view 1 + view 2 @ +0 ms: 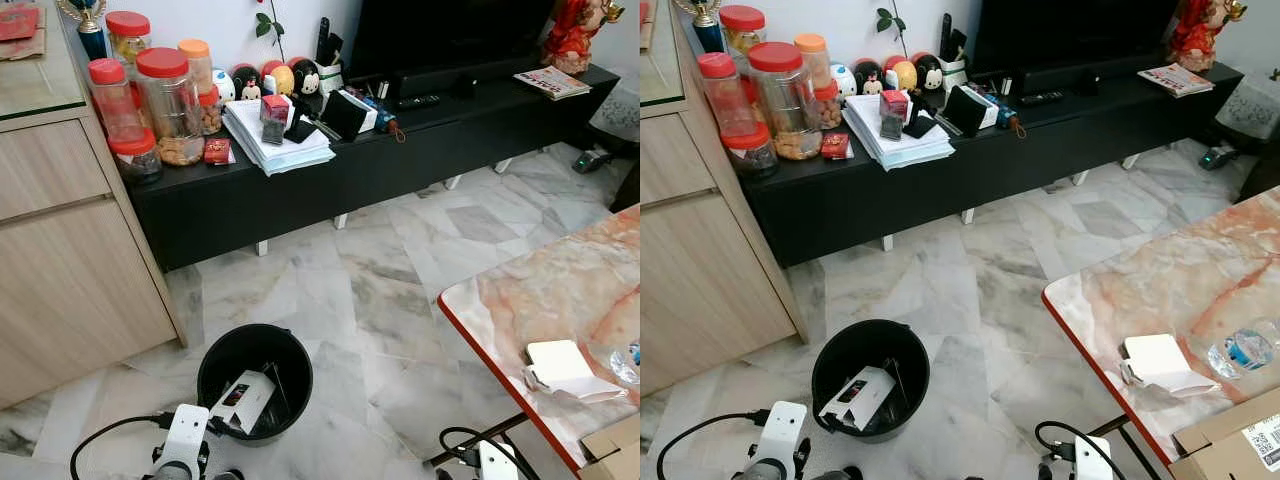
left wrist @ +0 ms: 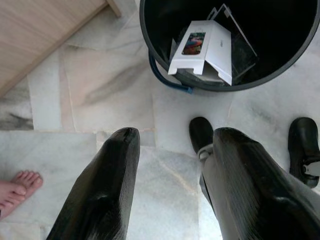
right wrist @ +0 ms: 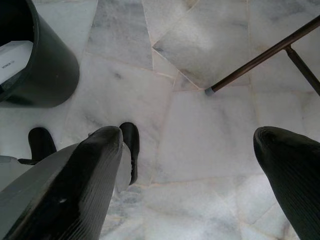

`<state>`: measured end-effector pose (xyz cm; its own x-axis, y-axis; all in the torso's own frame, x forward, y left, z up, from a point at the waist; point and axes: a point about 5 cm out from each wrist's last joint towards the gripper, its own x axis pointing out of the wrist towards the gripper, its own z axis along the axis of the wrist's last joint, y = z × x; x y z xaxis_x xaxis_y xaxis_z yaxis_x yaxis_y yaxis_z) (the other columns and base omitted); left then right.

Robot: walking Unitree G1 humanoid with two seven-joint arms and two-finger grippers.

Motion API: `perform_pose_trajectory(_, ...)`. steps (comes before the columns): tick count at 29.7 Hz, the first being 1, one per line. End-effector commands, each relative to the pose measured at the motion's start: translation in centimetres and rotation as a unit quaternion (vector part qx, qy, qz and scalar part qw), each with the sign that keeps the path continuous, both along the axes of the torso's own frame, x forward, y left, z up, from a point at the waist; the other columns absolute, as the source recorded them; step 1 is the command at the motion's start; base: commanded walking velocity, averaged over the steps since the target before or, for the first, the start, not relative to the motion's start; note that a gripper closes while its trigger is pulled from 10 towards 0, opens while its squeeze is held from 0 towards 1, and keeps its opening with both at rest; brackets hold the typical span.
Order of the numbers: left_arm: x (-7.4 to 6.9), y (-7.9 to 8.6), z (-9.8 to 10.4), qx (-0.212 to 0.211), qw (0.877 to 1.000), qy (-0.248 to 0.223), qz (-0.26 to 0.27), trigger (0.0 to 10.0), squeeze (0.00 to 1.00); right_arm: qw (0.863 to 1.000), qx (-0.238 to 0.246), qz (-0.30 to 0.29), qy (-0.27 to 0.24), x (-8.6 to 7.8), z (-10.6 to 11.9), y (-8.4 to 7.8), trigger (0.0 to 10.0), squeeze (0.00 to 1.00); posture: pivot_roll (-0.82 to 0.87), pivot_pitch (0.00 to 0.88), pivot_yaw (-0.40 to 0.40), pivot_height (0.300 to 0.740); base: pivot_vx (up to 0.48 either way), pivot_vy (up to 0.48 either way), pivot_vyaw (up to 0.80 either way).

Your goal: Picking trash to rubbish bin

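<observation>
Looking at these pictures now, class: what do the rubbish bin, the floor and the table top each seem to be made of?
Rubbish bin: probably black plastic, smooth with a dull sheen. Floor: polished grey-veined marble or marble-look tiles, with visible joints and reflections. Table top: glossy pink-orange marble pattern with a red edge, stone or laminate, cannot tell.

1. a long black tv console (image 1: 400,160) runs along the far wall and serves as the landmark.
2. red-lidded plastic jars (image 1: 165,100) of snacks crowd the console's left end.
3. a stack of white papers (image 1: 275,145) lies on the console just right of the jars, with a small red box (image 1: 274,108) on top.
4. small round figurines (image 1: 290,78) stand behind the papers.
5. a magazine (image 1: 552,82) lies near the console's right end, beside a red figure (image 1: 575,30).
6. a light wooden cabinet (image 1: 60,260) stands against the console's left end.
7. grey-veined marble floor (image 1: 380,290) spreads in front of the console.
8. a bare foot (image 2: 17,187) rests on that floor.
</observation>
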<state>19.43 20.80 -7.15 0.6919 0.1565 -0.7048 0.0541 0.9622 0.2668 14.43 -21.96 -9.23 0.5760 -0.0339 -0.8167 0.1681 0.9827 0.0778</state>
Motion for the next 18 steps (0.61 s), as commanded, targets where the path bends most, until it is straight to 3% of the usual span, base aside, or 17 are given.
perform_pose_trajectory(1, -0.84, -0.06, -0.52, -0.007, 1.0, 0.021, 0.004, 10.0, 0.0, 1.0, -0.004, -0.01, 0.009, -0.51, -0.06, -0.71, 10.0, 0.0, 0.07, 0.137, -0.144, 0.74, 0.0, 0.0, 0.0)
perform_pose_trajectory(9, -0.84, -0.12, -0.53, -0.008, 1.0, 0.02, 0.005, 10.0, 0.0, 1.0, -0.004, -0.011, 0.009, -0.48, -0.04, -0.75, 10.0, 0.0, 0.06, 0.144, -0.147, 0.74, 0.0, 0.0, 0.0)
perform_pose_trajectory(18, -0.78, -0.13, -0.51, -0.008, 1.0, 0.02, 0.006, 10.0, 0.0, 1.0, -0.003, -0.011, 0.008, -0.44, -0.03, -0.76, 10.0, 0.0, 0.06, 0.15, -0.146, 0.74, -0.287, 0.0, 0.0)
